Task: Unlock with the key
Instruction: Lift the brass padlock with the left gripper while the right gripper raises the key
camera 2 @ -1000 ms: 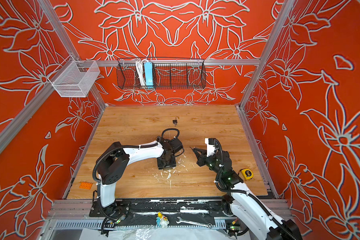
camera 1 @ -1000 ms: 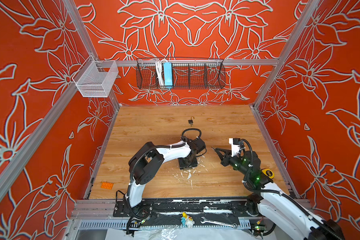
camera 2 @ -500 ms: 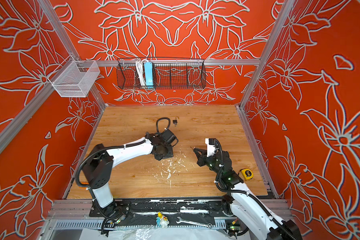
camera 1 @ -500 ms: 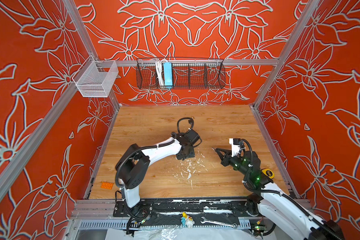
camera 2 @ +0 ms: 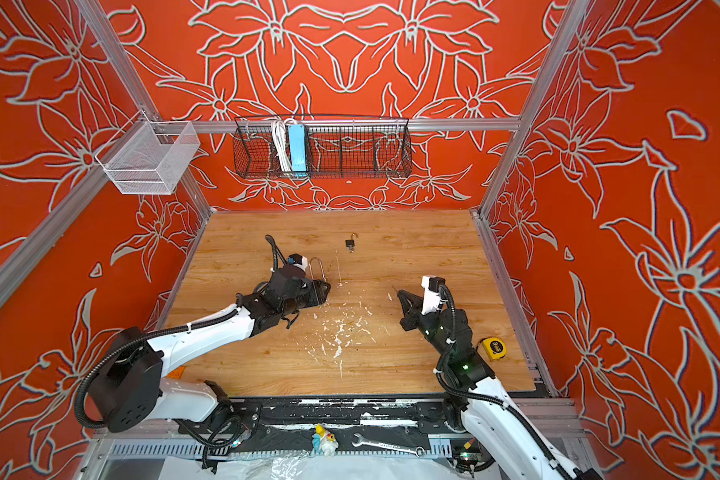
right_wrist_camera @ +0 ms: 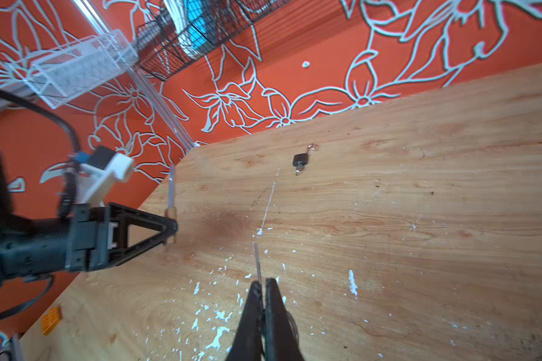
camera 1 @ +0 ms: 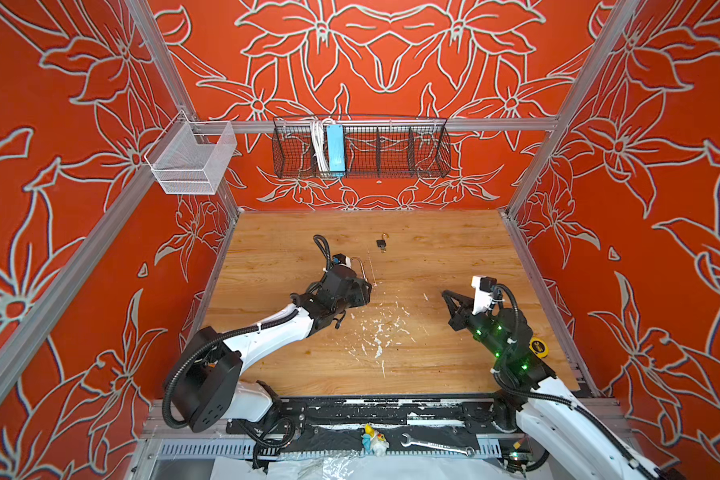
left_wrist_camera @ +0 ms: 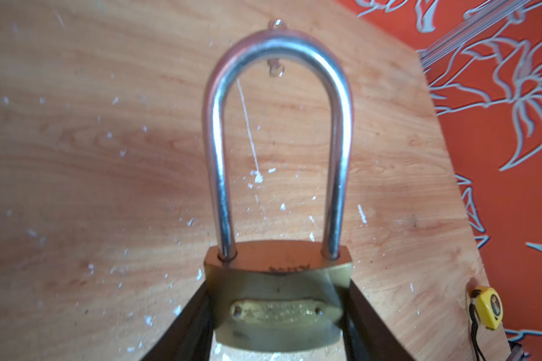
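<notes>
Left of the bench's (camera 1: 441, 257) middle, a brass padlock (left_wrist_camera: 277, 300) is gripped by its body between the left jaws, with its long shackle (left_wrist_camera: 219, 156) seated in both holes. Well apart on the right, the right jaws are pinched together on a thin key (right_wrist_camera: 257, 261), blade poking out past the tips. Further back, a small black padlock (camera 1: 382, 243) can be seen lying with its shackle popped open. A yellow tape measure (camera 1: 537, 347) is parked beside the right arm.
</notes>
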You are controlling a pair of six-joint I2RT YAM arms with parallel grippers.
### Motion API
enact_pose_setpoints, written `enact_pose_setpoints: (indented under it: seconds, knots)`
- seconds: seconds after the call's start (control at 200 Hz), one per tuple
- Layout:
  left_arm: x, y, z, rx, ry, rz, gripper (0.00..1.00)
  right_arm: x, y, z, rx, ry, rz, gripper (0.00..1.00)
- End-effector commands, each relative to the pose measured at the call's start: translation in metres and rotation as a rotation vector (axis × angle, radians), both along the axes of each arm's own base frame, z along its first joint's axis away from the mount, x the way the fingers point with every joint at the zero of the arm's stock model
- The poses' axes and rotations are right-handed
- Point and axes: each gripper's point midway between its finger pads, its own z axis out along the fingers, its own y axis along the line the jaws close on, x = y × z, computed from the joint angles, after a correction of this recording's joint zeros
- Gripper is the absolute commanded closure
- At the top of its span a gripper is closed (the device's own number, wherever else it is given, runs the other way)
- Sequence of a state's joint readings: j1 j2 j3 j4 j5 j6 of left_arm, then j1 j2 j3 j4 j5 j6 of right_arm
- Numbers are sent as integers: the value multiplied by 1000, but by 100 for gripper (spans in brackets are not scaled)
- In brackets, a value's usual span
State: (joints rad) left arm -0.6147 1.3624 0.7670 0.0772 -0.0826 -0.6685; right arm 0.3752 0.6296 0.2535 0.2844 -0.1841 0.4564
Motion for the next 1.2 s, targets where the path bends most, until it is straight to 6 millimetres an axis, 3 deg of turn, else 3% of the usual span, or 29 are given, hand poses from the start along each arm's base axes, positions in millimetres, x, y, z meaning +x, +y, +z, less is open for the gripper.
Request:
enact_pose_setpoints:
  seconds: [0.0, 0.135, 0.3, 0.43, 0.616, 0.891, 1.056, 1.196]
  knots:
    - [17, 9, 55, -102, -213, 53, 100, 15, 5, 32, 19, -52, -8, 100]
    - [15, 43, 59, -116, -230, 239, 100, 32, 28, 43, 8, -62, 72, 100]
    - [9, 54, 56, -177, -238, 300, 100, 34, 54, 38, -8, -74, 194, 100]
    - [7, 41, 49, -187, -243, 240, 100, 24, 63, 31, -12, -103, 234, 100]
    - [-9, 10, 69, -168, -518, 60, 100, 11, 77, 29, -63, -160, 281, 100]
    - [2, 21, 54, -106, -342, 184, 100, 1, 87, 23, -84, -184, 310, 100]
    - [-2, 20, 47, -232, -326, 212, 100, -5, 92, 27, -71, -189, 330, 100]
    - [-6, 15, 45, -293, -304, 192, 100, -5, 99, 20, -87, -177, 346, 100]
